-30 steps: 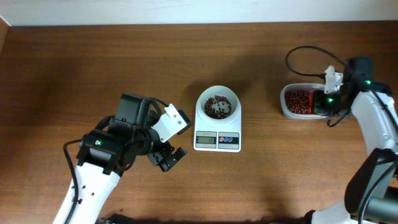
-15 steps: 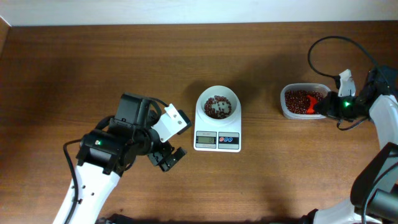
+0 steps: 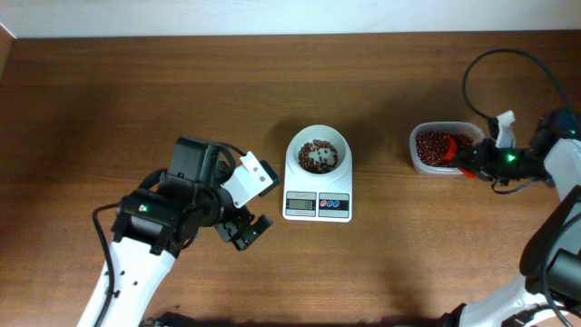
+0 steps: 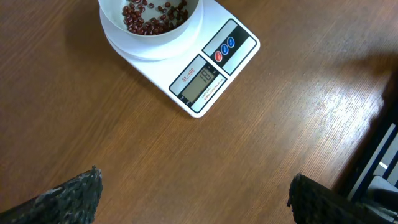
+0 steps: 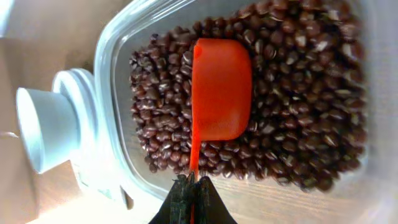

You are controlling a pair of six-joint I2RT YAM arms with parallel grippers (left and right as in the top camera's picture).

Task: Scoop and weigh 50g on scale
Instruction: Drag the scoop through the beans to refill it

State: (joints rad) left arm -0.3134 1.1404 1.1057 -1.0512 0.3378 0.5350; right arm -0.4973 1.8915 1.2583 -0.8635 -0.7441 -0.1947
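Note:
The white scale [image 3: 318, 205] stands mid-table, and its round bowl [image 3: 318, 154] holds a thin layer of red-brown beans [image 3: 318, 156]. The left wrist view shows the scale [image 4: 211, 68] with its display lit and beans [image 4: 152, 14] in the bowl. My left gripper [image 3: 243, 232] hangs open over bare wood left of the scale, its fingers [image 4: 74, 196] wide apart. My right gripper [image 5: 193, 186] is shut on the thin handle of an orange scoop [image 5: 221, 87]. The scoop [image 3: 465, 162] hangs over the beans [image 5: 298, 93] near the middle of the clear container [image 3: 442, 148].
The clear container's rim [image 5: 118, 68] lies close under the scoop. A black cable [image 3: 490, 64] loops above the right arm. The white scale [image 5: 46, 127] shows at the left edge of the right wrist view. The table's far edge meets a white wall.
My right gripper has turned, keeping the scoop over the container. The left arm has not moved.

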